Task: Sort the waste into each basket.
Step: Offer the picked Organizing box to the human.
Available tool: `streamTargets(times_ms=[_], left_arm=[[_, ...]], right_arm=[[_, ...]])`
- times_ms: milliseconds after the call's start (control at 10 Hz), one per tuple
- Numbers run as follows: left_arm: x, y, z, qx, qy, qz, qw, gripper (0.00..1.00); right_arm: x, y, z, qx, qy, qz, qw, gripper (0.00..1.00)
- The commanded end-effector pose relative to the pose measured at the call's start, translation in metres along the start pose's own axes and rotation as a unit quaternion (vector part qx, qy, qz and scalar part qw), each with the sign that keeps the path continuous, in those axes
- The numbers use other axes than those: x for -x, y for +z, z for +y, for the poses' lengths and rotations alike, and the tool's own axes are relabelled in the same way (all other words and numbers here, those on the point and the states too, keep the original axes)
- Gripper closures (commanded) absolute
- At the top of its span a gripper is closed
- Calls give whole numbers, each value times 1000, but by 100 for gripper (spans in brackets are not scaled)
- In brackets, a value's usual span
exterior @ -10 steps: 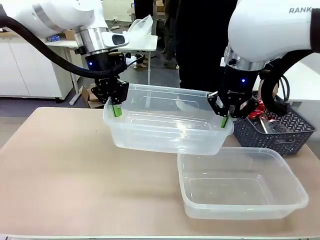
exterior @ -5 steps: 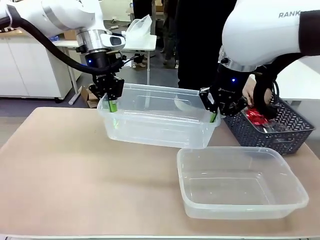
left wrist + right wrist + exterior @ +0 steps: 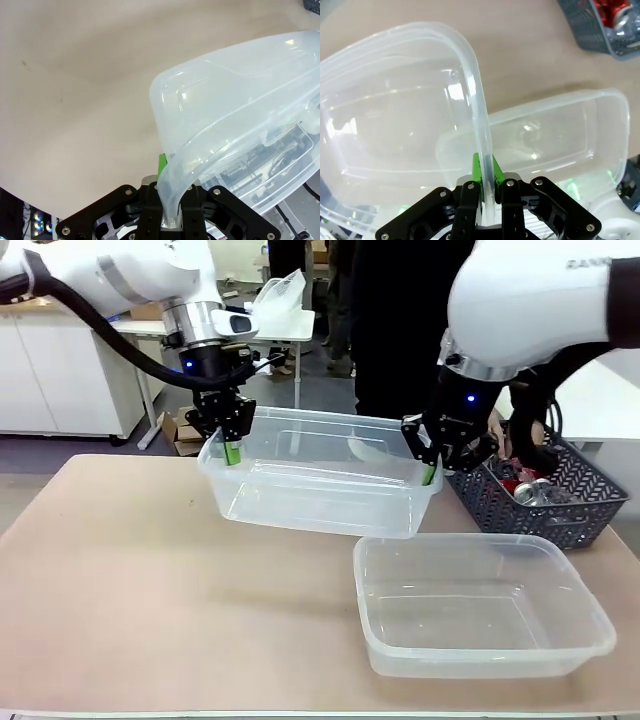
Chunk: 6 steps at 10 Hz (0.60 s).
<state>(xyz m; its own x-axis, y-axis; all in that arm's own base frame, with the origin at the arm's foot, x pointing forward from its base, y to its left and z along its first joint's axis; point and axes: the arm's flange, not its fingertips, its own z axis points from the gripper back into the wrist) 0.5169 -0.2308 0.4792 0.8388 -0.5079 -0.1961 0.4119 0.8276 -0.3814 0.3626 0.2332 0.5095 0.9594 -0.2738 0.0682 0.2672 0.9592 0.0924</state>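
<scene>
Both grippers hold one see-through basket (image 3: 320,505) in the air above the table. My left gripper (image 3: 232,451) is shut on its left rim, and my right gripper (image 3: 430,473) is shut on its right rim. The left wrist view has the rim pinched between the green pads of the left gripper (image 3: 169,170), with the basket (image 3: 235,100) hanging over bare tabletop. In the right wrist view the right gripper (image 3: 485,167) clamps the basket's rim (image 3: 470,55). A second see-through basket (image 3: 480,655) (image 3: 600,100) rests on the table at the front right. Red cans (image 3: 520,485) (image 3: 610,10) lie in the dark lattice basket.
The dark lattice basket (image 3: 580,515) stands at the table's right, just behind the resting basket. A person in dark clothes stands at the far side, one hand (image 3: 497,428) near the lattice basket. The left half of the table (image 3: 120,570) is bare.
Both arms have carried the held basket a little to the left. The person's hand is still near the lattice basket.
</scene>
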Motion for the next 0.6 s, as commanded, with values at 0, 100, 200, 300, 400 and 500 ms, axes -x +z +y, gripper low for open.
streamTargets(times_ms=[0,100,200,300,400,500], left_arm=[[12,3,-5,10,-12,2,1000,96],[12,3,-5,10,-12,2,1000,96],[12,3,-5,10,-12,2,1000,96],[12,3,-5,10,-12,2,1000,96],[12,3,-5,10,-12,2,1000,96],[12,3,-5,10,-12,2,1000,96]], right_arm=[[-6,-2,-6,4,7,-3,1000,94],[-6,-2,-6,4,7,-3,1000,94],[-6,-2,-6,4,7,-3,1000,94],[-6,-2,-6,4,7,-3,1000,94],[-6,-2,-6,4,7,-3,1000,94],[-6,-2,-6,4,7,-3,1000,94]])
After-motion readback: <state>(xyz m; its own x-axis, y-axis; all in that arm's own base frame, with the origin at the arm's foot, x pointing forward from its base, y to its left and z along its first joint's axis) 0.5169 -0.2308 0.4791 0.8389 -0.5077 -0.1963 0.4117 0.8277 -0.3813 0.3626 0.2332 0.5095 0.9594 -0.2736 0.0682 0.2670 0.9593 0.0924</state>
